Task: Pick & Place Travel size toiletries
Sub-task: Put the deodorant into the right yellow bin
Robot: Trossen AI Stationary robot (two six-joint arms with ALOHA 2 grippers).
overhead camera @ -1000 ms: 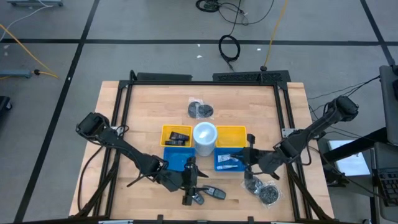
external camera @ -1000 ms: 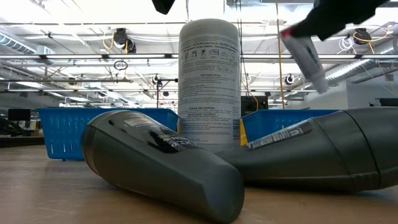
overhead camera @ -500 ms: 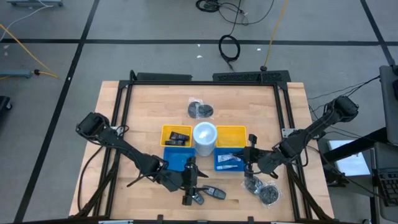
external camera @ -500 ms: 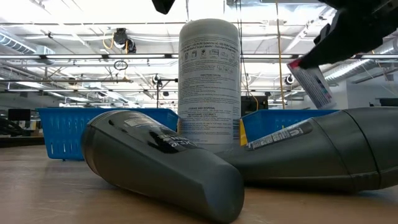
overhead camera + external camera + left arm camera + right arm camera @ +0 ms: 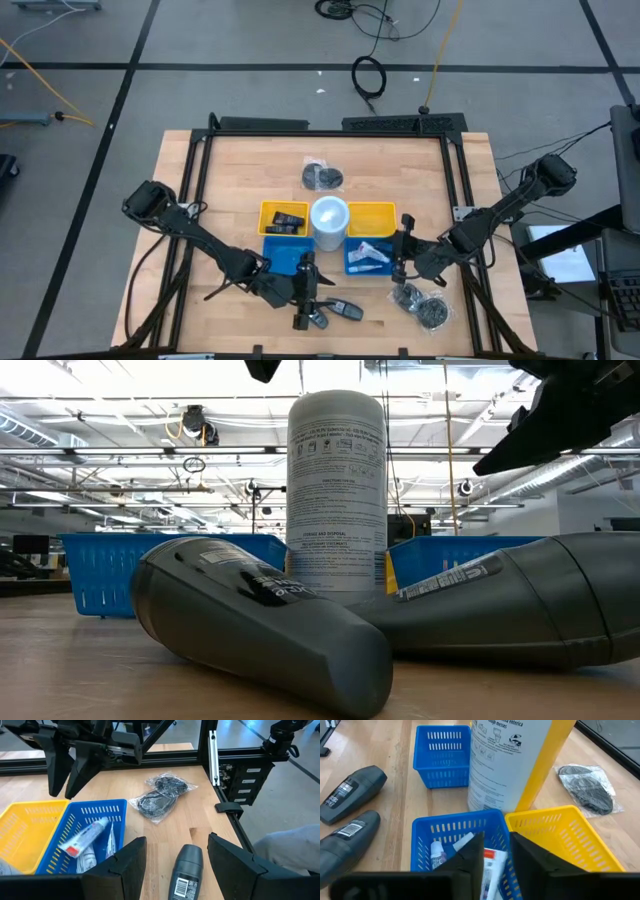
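My right fingers [image 5: 496, 851], slightly apart and empty, hang directly over the tubes [image 5: 462, 855] lying lengthwise in the blue basket [image 5: 455, 822].

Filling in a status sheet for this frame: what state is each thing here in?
right claw: open, empty, above the blue basket.
left claw: open, empty, over a grey toiletry bottle.
toiletry tubes: lying in the blue basket.
white canister: upright.
grey toiletry bottles: on their sides.
bag of dark bits: lying flat.

White travel size toiletries [image 5: 82, 836] with red markings, lying in blue basket [image 5: 107, 809]
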